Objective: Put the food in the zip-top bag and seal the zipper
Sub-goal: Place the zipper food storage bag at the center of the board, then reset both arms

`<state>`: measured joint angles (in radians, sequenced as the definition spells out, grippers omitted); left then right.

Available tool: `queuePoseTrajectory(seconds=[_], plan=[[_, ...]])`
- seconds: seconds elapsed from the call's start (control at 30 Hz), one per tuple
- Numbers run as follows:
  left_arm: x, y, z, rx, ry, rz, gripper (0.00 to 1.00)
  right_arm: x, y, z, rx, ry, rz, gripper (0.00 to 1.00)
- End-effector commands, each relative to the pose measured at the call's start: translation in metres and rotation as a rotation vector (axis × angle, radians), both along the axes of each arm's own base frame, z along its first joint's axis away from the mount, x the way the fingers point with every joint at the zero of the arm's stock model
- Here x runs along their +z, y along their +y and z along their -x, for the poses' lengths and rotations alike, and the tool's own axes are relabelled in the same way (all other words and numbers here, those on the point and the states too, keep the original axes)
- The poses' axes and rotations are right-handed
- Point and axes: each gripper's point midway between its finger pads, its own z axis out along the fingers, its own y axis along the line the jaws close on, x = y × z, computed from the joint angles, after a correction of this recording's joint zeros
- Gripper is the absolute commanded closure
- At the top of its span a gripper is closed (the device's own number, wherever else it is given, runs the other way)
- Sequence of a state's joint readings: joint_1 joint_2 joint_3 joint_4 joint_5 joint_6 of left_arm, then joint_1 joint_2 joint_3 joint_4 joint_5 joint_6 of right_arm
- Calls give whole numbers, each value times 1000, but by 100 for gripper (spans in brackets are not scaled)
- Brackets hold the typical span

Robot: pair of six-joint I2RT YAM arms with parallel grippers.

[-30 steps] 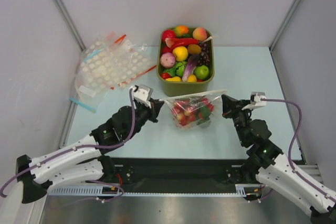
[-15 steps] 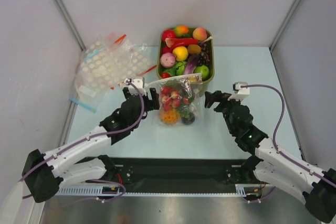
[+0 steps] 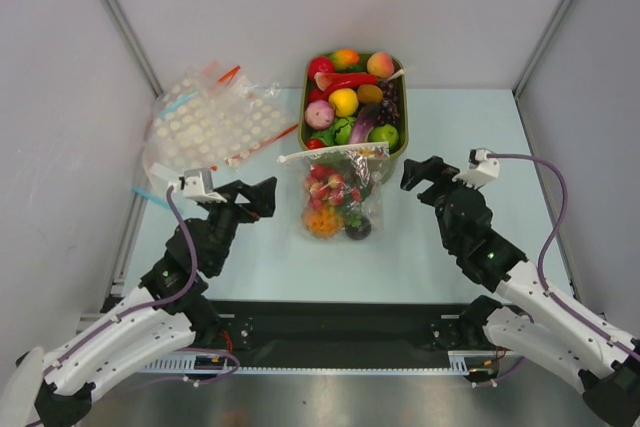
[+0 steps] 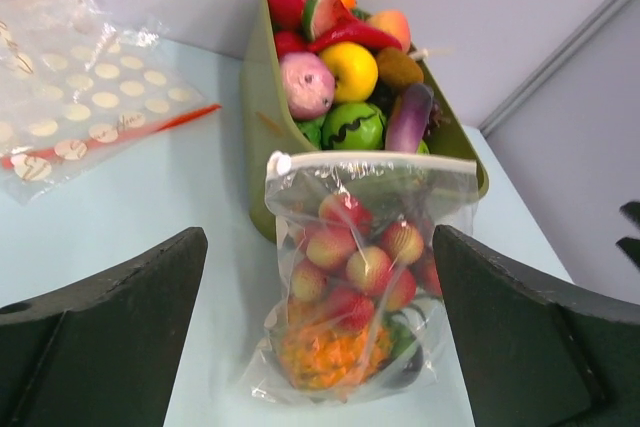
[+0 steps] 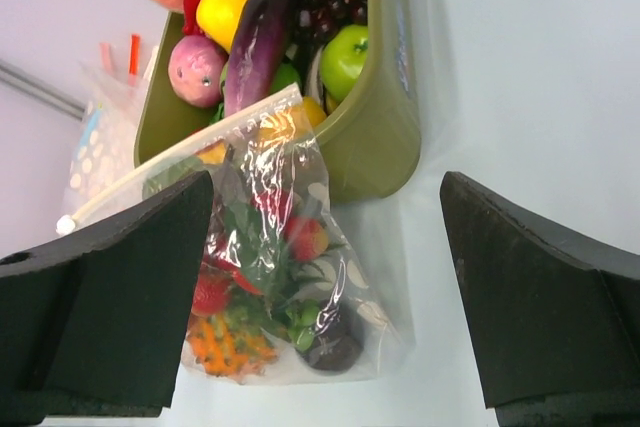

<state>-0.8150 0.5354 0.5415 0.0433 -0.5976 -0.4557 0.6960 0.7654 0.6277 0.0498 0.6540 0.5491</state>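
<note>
The zip-top bag [image 3: 336,197] rests on the table with its top leaning against the green bin [image 3: 304,117], and nothing holds it. The food shows through it: red berries [image 4: 345,267], an orange pineapple [image 4: 325,352] and a dark purple piece [image 5: 335,350]. The zipper [image 4: 370,160] runs straight across the top and looks pressed together. My left gripper [image 3: 262,199] is open to the left of the bag, apart from it. Right of the bag, my right gripper [image 3: 416,180] is also open and empty. The bag [image 5: 270,277] lies ahead of both pairs of jaws.
The green bin [image 4: 258,117] behind the bag is heaped with toy fruits and vegetables. A pile of dotted clear bags [image 3: 205,127] with red and blue strips lies at the back left. White walls close in on the left, back and right.
Both grippers opened and let go of the bag, which they had held up between them. It now rests against the bin. Both arms have moved aside, the left one further.
</note>
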Motion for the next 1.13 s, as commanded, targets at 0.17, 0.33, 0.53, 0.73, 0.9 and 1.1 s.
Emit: queuePoseTrajectory(seconds=[0.17, 0.33, 0.53, 0.73, 0.9, 1.1], plan=[[-23, -30, 0, -129, -10, 7, 0, 34, -18, 18, -5, -57, -7, 0], [-28, -38, -4, -142, 15, -14, 0, 17, -3, 18, 72, -49, 8, 0], [-32, -36, -5, -134, 15, -31, 0, -19, -11, 11, -15, 86, 42, 0], [-30, -35, -5, -129, 9, -34, 0, -21, -9, 12, 14, 53, 67, 0], [-30, -34, -6, -122, 5, -36, 0, -21, -10, 12, 15, 37, 71, 0], [-33, -33, -8, -113, 10, -51, 0, -21, -13, 17, 22, 21, 67, 0]])
